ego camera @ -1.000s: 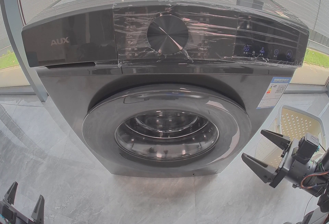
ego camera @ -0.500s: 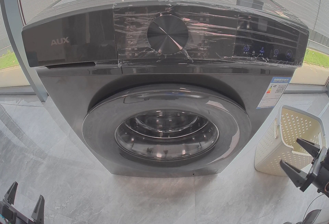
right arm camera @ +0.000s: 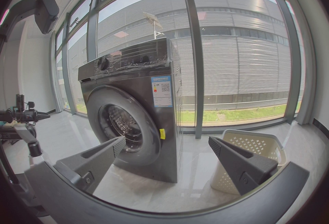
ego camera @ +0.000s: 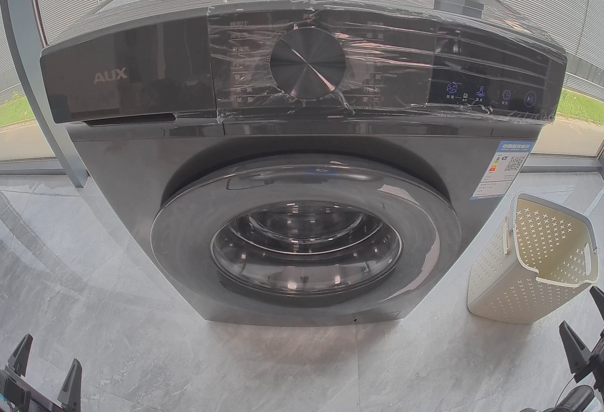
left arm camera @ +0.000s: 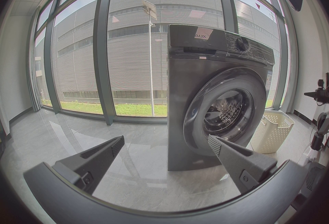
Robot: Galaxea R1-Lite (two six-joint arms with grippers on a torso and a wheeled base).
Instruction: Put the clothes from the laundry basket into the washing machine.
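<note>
The grey washing machine (ego camera: 302, 136) stands in front of me with its round glass door (ego camera: 306, 240) closed. A cream perforated laundry basket (ego camera: 535, 262) sits on the floor to its right, and the inner walls I can see are bare. My right gripper (ego camera: 580, 308) is open and empty, low at the right edge just in front of the basket. My left gripper (ego camera: 47, 363) is open and empty, low at the left over the floor. The left wrist view has the machine (left arm camera: 219, 98) and basket (left arm camera: 272, 130) beyond the open left gripper (left arm camera: 165, 139). The right wrist view has the machine (right arm camera: 130, 115) and basket (right arm camera: 253, 146) beyond the open right gripper (right arm camera: 166, 139).
Grey tiled floor (ego camera: 126, 319) spreads in front of the machine. Tall windows with dark frames (left arm camera: 102, 64) run behind and beside it. A dark pillar (ego camera: 38, 86) stands at the machine's left.
My right gripper has moved to the right, away from the machine's front, uncovering the basket. The left gripper has not moved.
</note>
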